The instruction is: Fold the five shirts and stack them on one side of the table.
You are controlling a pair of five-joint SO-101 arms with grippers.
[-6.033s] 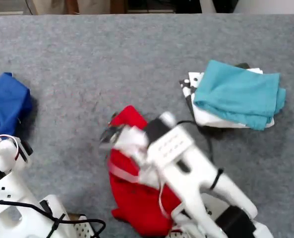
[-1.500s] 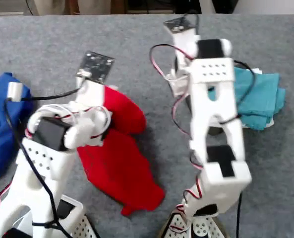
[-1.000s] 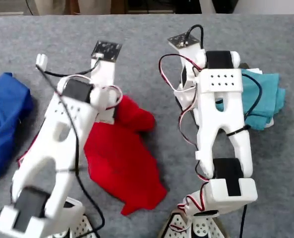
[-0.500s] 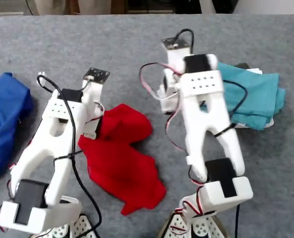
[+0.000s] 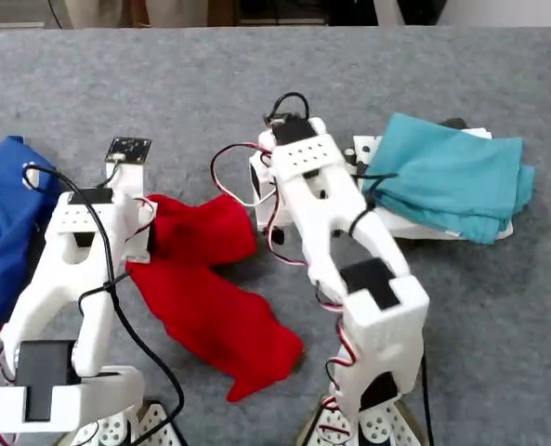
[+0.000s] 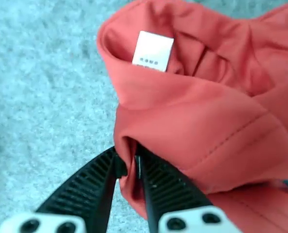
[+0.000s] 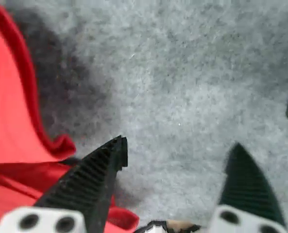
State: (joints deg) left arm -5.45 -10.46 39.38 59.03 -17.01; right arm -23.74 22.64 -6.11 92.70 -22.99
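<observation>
Red shirt [image 5: 210,297]: crumpled at mid-table, between both arms. White neck label [image 6: 153,50], print too small to read. Left gripper [image 6: 129,164] pinched tight on a fold; right gripper [image 7: 178,145] spread wide beside the hem.

No text can be read. A white tag [image 6: 153,50] inside the shirt's [image 6: 207,121] collar, just beyond the left tool's [image 6: 130,162] tips and apart from them, bears one short row of dark marks, too small to make out.
</observation>
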